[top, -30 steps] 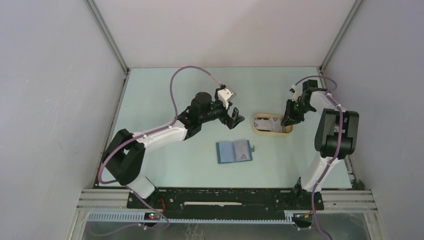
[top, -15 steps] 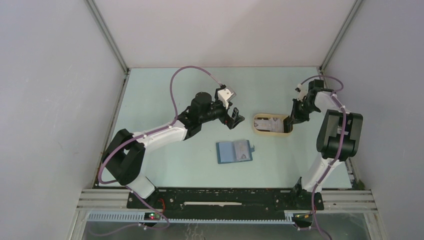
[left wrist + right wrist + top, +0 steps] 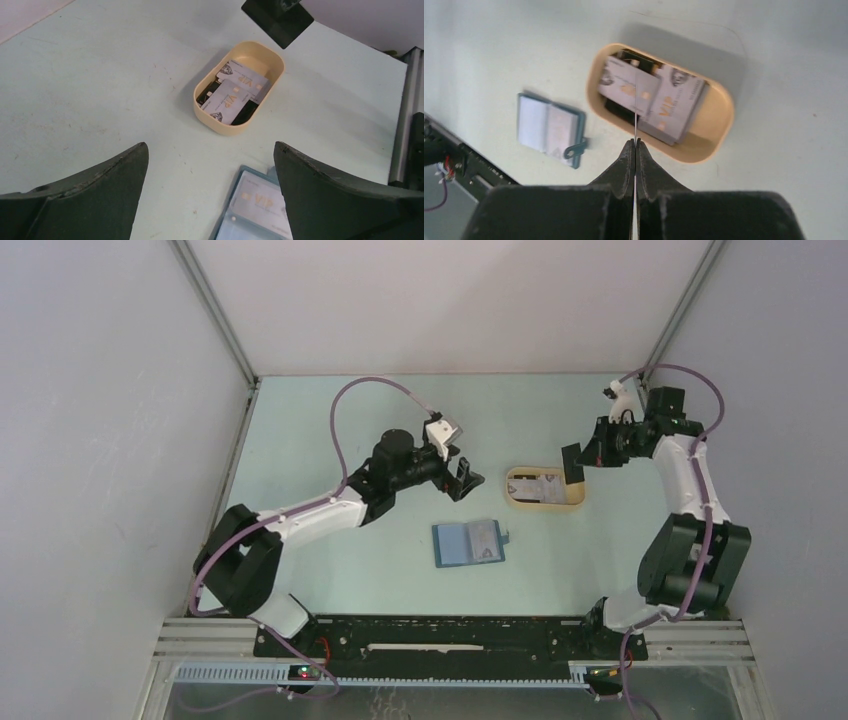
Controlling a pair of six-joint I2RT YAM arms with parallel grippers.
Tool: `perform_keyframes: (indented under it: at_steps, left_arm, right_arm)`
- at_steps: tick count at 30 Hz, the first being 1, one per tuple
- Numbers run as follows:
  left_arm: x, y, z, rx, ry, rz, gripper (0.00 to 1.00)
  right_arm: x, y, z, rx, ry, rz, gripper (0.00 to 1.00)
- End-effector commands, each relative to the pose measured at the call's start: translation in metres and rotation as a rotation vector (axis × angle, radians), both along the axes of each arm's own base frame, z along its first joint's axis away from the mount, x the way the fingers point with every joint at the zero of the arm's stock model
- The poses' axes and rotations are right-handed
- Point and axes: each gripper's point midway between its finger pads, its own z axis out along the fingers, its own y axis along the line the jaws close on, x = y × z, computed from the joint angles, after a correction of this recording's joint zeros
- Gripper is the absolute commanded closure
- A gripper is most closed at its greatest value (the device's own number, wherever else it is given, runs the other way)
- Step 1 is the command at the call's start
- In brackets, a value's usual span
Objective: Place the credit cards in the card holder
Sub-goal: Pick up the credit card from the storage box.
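The teal-blue card holder (image 3: pixel 470 543) lies open on the table, a pale card showing in its right pocket (image 3: pixel 257 200). Several whitish credit cards (image 3: pixel 540 486) lie in the beige oval tray (image 3: pixel 545 503). My right gripper (image 3: pixel 582 455) hangs above the tray's right end, shut on one credit card (image 3: pixel 572 462). In the right wrist view that card (image 3: pixel 635 100) shows edge-on as a thin line running out from the gripper (image 3: pixel 635 141) over the tray (image 3: pixel 719 135). My left gripper (image 3: pixel 470 480) hovers open left of the tray, nothing between its fingers (image 3: pixel 120 170).
White walls with metal rails enclose the pale green table on three sides. The arm bases and a black rail run along the near edge. The holder's snap tab (image 3: pixel 575 149) sticks out toward the tray side.
The right gripper closed on a card in the tray and rose up and back with it, the arm stretching out. The left arm shifted slightly left, still open.
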Motion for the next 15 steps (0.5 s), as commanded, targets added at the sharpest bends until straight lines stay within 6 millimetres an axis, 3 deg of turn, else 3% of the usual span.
perform_keyframes:
  at_steps: [1, 9, 15]
  left_arm:
    - [-0.011, 0.014, 0.043, -0.145, -0.039, -0.007, 0.00]
    - [-0.061, 0.025, 0.050, -0.356, 0.103, -0.099, 0.00]
    - [-0.097, 0.040, 0.055, -0.627, 0.260, -0.140, 0.07]
  right_arm:
    - [-0.022, 0.041, 0.037, 0.154, -0.140, 0.197, 1.00]
    - [-0.058, 0.107, 0.068, 0.486, -0.199, 0.418, 1.00]
    - [-0.077, 0.149, 0.069, 0.687, -0.106, 0.582, 1.00]
